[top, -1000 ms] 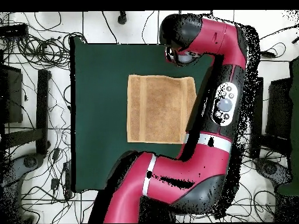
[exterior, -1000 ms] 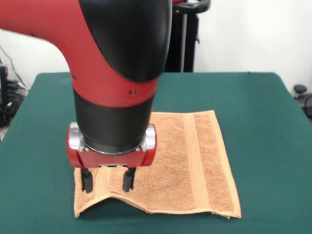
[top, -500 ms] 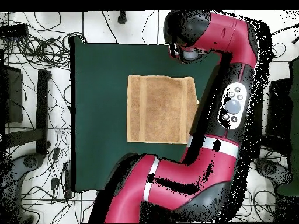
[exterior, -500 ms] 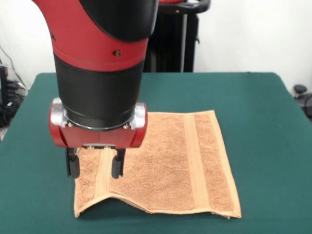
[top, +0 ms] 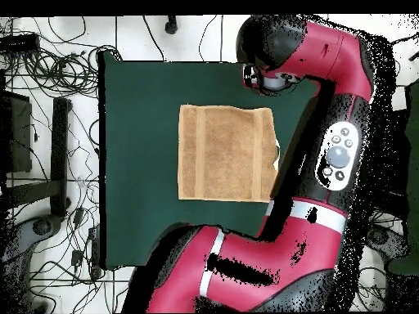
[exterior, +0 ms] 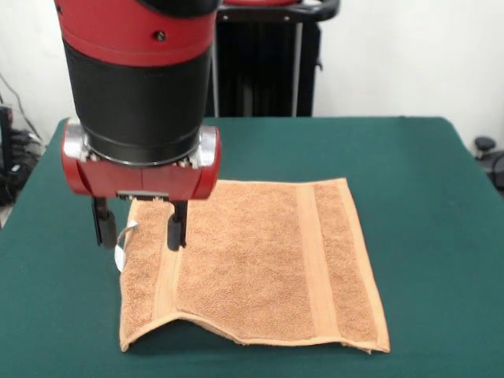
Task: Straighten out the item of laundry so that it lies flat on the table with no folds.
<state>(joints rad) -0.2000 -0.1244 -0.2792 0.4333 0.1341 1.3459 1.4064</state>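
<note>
**Towel mostly flat, one corner still lifted; gripper spread above its edge**

Front view: hand towel [exterior: 260, 264] lies on the green table [exterior: 417, 157], orange-tan terry, roughly square. Two flat woven bands run front-to-back, one near each side edge. Most of it sits flat, but near edge isn't: front-left corner region arches up off the felt w/ dark shadow under it, edge rising to a low hump then dropping back to the table toward the right. Front-right corner looks slightly ragged but down.

Gripper [exterior: 140, 227] hangs over towel's left edge, toward the far-left corner. Fingers [exterior: 175, 230] spread apart, nothing between them; one finger over towel, other just outside its edge, over the felt. Tips look clear of the cloth, can't tell contact for sure. Small white tag [exterior: 124, 242] sticks out at that left edge, between the two fingers.

Overhead view: towel [top: 225, 153] near table centre, square to table edges, arm [top: 327, 139] curving alongside one side of it. Gripper itself hidden under the arm's wrist there.
</note>
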